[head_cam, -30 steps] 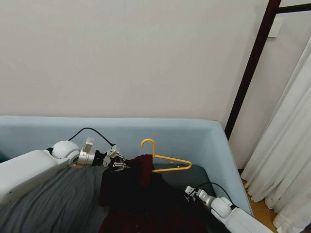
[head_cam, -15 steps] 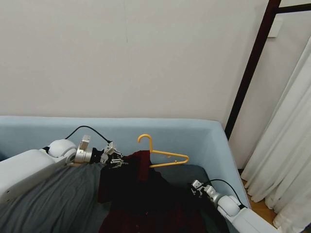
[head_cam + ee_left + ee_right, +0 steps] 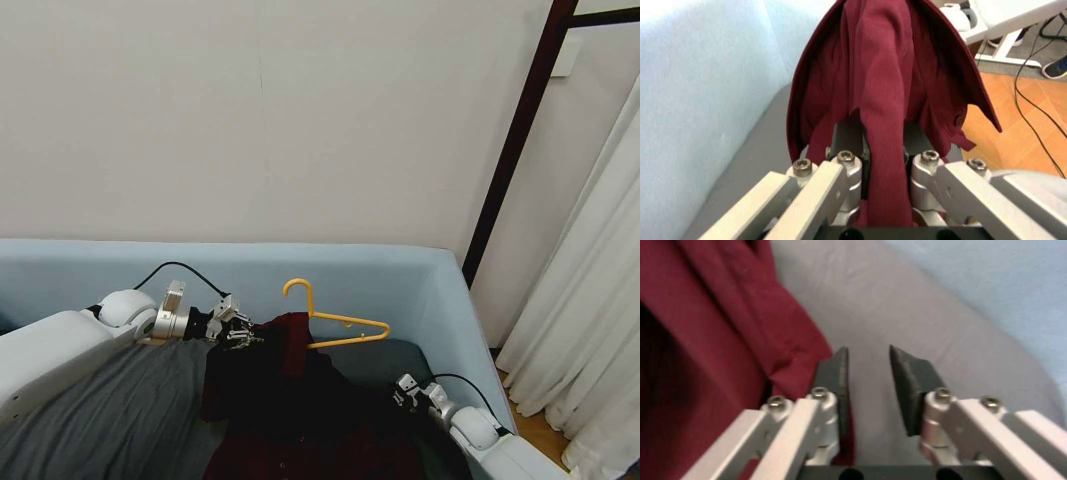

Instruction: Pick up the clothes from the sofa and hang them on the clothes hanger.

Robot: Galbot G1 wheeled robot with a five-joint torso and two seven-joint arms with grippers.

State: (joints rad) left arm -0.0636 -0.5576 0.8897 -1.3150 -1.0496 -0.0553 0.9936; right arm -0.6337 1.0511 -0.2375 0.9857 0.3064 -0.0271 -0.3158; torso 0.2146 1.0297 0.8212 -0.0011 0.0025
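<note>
A dark red shirt (image 3: 290,400) with a yellow hanger (image 3: 335,325) only half inside it is held up above the grey sofa seat (image 3: 100,420). My left gripper (image 3: 238,331) is shut on the shirt's left shoulder, holding it up; the left wrist view shows the red cloth (image 3: 883,100) pinched between its fingers (image 3: 847,145). My right gripper (image 3: 402,391) sits low at the shirt's right edge; in the right wrist view it (image 3: 868,382) is open, with bare grey seat between the pads and the shirt's hem (image 3: 740,330) beside one finger (image 3: 835,377).
The light blue sofa back (image 3: 400,280) wraps behind and to the right. A dark pole (image 3: 510,150) and a white curtain (image 3: 590,330) stand at the right. Wooden floor (image 3: 1020,125) and cables lie beyond the sofa.
My right gripper has risen a little, away from the shirt toward the right. The left gripper and the hanger shifted slightly left and up, then held.
</note>
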